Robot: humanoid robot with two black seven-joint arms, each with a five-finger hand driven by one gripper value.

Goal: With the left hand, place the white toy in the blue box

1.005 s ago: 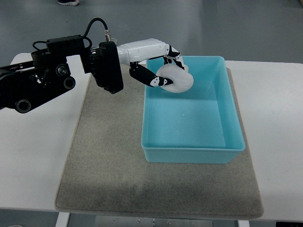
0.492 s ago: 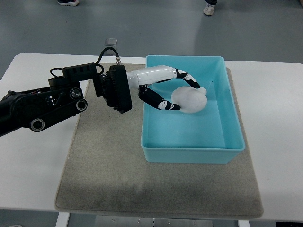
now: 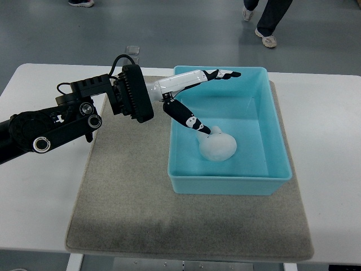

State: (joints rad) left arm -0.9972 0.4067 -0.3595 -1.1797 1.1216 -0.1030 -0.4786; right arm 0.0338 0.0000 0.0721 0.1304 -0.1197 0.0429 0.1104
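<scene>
The white toy point(image 3: 218, 147) lies on the floor of the blue box point(image 3: 280, 135), near its front left part. My left hand point(image 3: 217, 101) reaches over the box's left wall from the picture's left, open. Its fingers point(image 3: 223, 74) stretch straight out along the far rim, and the thumb point(image 3: 189, 119) points down toward the toy, its tip close beside it. Nothing is held in the hand. The right arm does not show.
The box stands on a grey-brown mat point(image 3: 130, 192) on a white table point(image 3: 34, 186). My black forearm point(image 3: 67, 116) lies over the table's left part. A person's legs and shoes point(image 3: 265, 22) pass on the floor beyond the table.
The hand carried the white toy from the box's far left corner into the box, then spread its fingers. The toy dropped to the box floor. A person walked into view at the top.
</scene>
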